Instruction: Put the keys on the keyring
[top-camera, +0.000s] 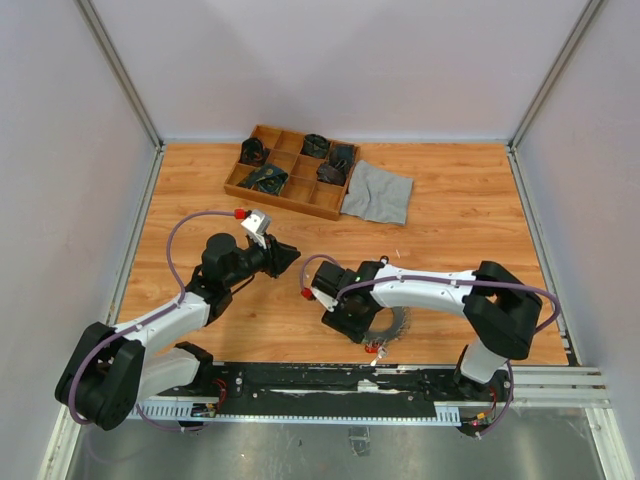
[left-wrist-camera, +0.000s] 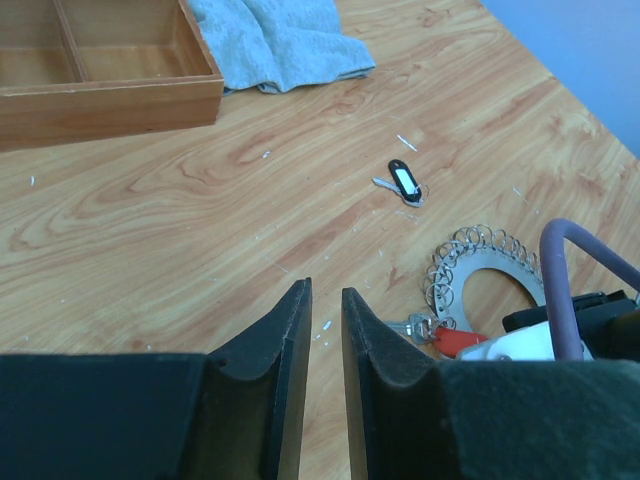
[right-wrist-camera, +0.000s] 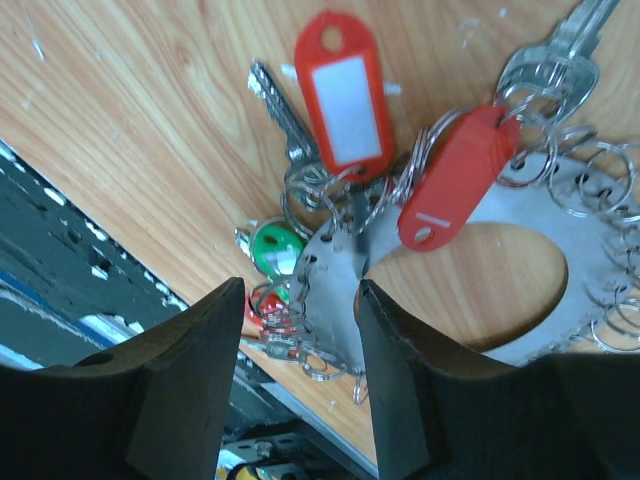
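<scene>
On the wooden table (top-camera: 450, 230), the right gripper (right-wrist-camera: 300, 290) hangs half-open over the keyring (right-wrist-camera: 590, 300), whose near rim is crowded with red- and green-tagged keys (right-wrist-camera: 345, 95). The left gripper (left-wrist-camera: 325, 300), narrowed to a slit and empty, faces a black-tagged key (left-wrist-camera: 404, 181) lying apart from the ring. The tray (top-camera: 290, 200) and cloth (top-camera: 378, 192) lie beyond.

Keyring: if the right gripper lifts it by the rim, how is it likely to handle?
The keyring looks like a flat metal plate, so it is probably stiff and fairly heavy. Its rim is thin and smooth, so it may slip or pivot in the right gripper. The keys hang loosely from its edge and would likely dangle and swing.
</scene>
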